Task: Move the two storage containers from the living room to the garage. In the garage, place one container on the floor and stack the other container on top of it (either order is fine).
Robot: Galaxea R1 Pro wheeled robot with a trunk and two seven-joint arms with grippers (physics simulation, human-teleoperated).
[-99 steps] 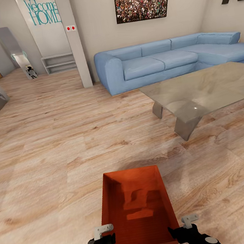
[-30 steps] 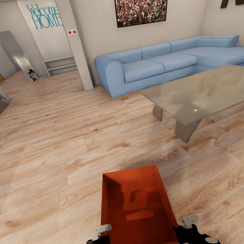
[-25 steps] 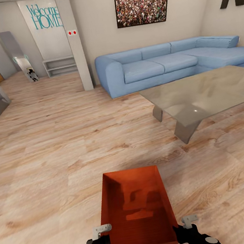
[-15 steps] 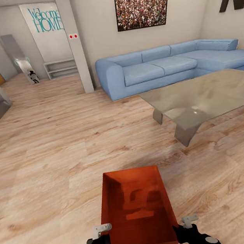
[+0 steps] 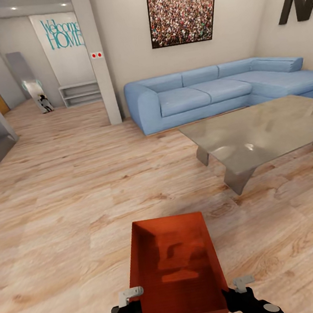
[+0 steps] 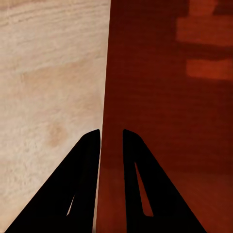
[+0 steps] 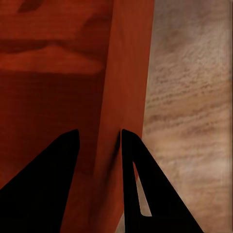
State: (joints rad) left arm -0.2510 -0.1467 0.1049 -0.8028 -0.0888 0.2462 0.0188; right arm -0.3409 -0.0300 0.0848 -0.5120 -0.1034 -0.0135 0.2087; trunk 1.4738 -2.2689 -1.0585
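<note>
One storage container (image 5: pixel 175 269), clamped by left claw (image 6: pixel 111 138) and right claw (image 7: pixel 99 138).

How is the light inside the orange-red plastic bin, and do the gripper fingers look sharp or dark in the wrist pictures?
Head view: the orange-red plastic bin has brighter patches on its shaded floor. Left wrist view: fingers are flat black silhouettes, edges sharp. Right wrist view: the same black fingers; wood floor looks slightly soft.

Orange-red container (image 5: pixel 175 267), lt-blue sofa (image 5: pixel 206 90), pale wood-grain planks (image 5: pixel 57 202), grey glass table (image 5: pixel 263 129).

Black left hand (image 5: pixel 131 309) and right hand (image 5: pixel 233 296) with tapered fingers, grey wrist brackets.
</note>
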